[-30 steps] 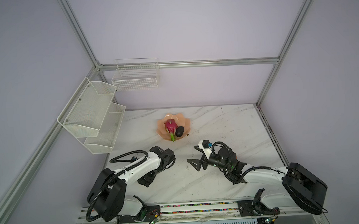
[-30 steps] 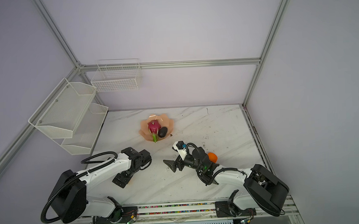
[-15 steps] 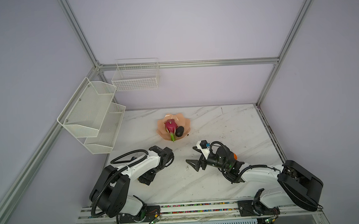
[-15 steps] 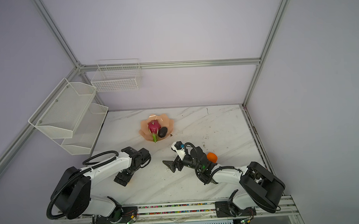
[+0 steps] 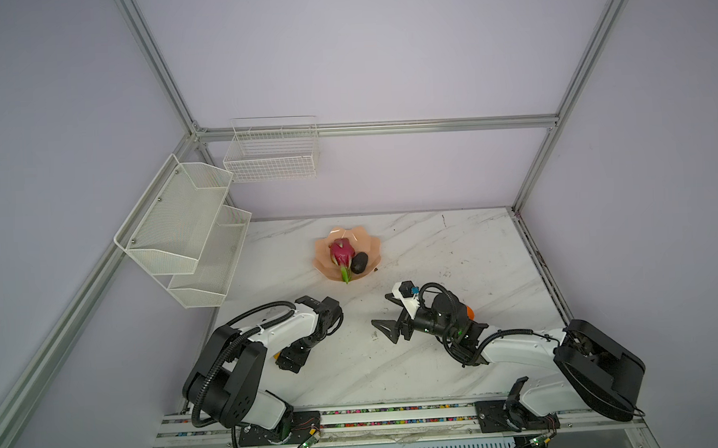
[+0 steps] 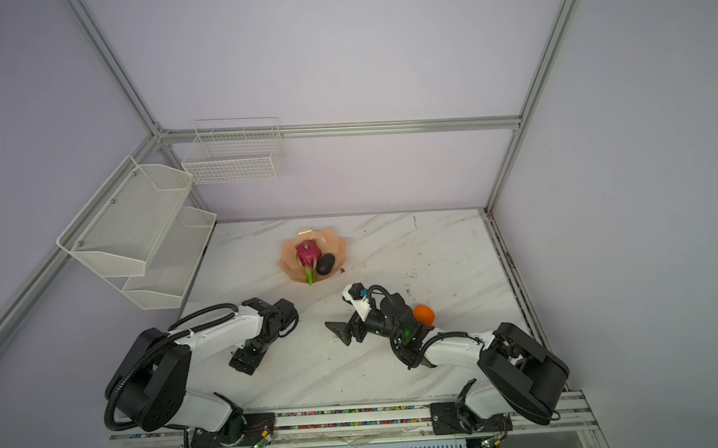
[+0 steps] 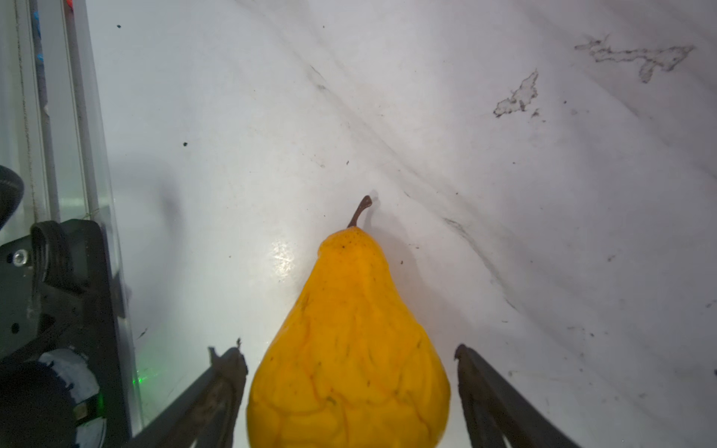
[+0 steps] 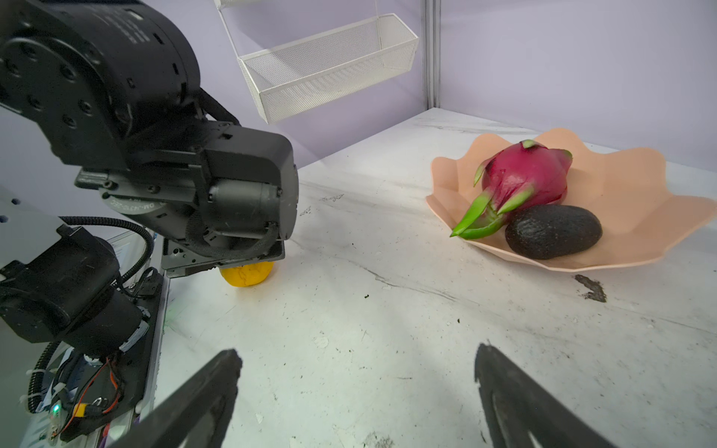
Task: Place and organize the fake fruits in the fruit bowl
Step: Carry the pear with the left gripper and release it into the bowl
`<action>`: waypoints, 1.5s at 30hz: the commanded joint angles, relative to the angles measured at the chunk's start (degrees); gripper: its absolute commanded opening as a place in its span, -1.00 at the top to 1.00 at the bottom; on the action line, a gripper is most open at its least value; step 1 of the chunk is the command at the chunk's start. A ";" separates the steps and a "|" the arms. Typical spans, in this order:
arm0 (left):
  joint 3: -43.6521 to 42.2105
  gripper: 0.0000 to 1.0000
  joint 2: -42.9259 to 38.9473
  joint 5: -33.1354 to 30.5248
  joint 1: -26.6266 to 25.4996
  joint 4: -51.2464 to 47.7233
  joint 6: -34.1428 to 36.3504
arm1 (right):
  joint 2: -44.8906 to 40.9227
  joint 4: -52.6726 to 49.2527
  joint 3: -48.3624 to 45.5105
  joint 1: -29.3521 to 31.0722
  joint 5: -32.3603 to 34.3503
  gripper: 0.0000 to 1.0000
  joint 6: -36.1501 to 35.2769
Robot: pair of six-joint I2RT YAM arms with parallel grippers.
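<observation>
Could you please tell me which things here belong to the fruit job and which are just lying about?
Belong to the job: fruit bowl; dragon fruit and avocado, already in it; yellow pear, between the jaws of the left gripper; orange, on the table.

Just lying about: wire basket and two-tier mesh shelf, both wall-mounted.

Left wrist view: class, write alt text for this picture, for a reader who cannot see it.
A yellow pear-shaped fruit with a short brown stem lies on a scuffed white marble table, between the open fingers of the left claw, with a gap on each side.
</observation>
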 commanded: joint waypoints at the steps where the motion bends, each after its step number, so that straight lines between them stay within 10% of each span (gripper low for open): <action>1: -1.94 -0.60 -0.11 -0.65 0.27 2.48 1.01 | 0.42 -0.05 1.22 0.06 -0.94 -0.95 -1.21; 13: 3.41 -0.02 -2.09 -7.28 0.22 -0.94 6.17 | -0.85 0.79 0.51 -2.12 0.75 -0.95 1.61; 24: 30.13 -0.03 8.12 -22.84 -2.35 3.74 43.48 | -0.13 2.02 -1.76 -15.34 3.95 -0.95 12.48; 33: 35.81 -0.04 13.59 -10.25 0.46 31.16 77.19 | 0.79 2.11 -1.48 -17.07 2.67 -0.95 13.28; 45: 39.44 -0.04 18.70 -0.04 7.16 38.53 81.67 | 0.59 2.24 -1.32 -17.31 1.98 -0.95 12.73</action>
